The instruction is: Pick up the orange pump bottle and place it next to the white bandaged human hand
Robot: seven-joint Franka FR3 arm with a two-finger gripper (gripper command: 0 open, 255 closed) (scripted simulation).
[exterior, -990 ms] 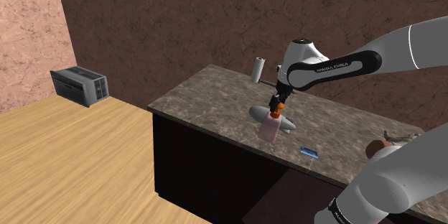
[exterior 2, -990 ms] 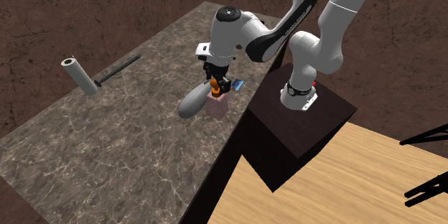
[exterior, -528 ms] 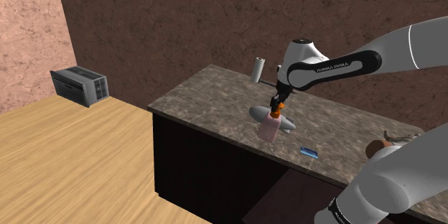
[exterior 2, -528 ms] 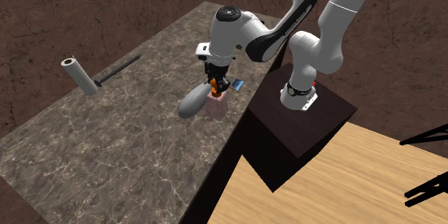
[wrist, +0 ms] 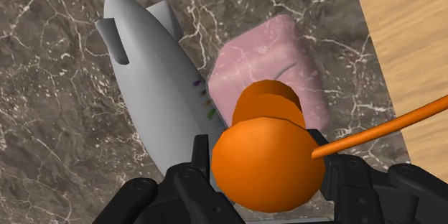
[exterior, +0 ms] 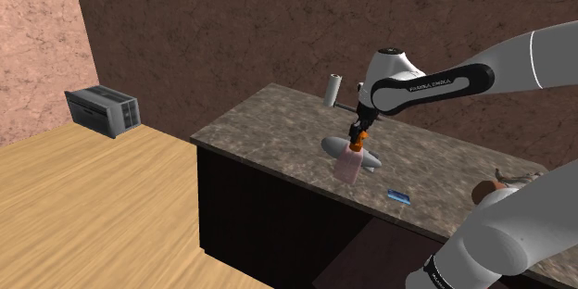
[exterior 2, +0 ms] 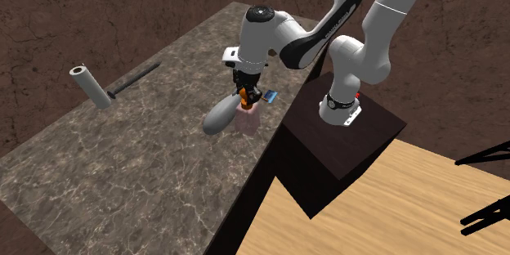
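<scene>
The pump bottle has a pink body and an orange pump head with a thin orange spout. It stands upright near the counter's front edge. My black gripper comes down from above and is shut on the pump head, one finger on each side. Right beside the bottle, and seemingly touching it, lies a grey, elongated toy airship.
A white cylinder stands at the back of the marbled counter, beside a dark rod. A small blue card lies near the stand. A grey box sits on the wooden floor.
The fingers have closed on the orange pump head. The arm and bottle have stayed where they were.
</scene>
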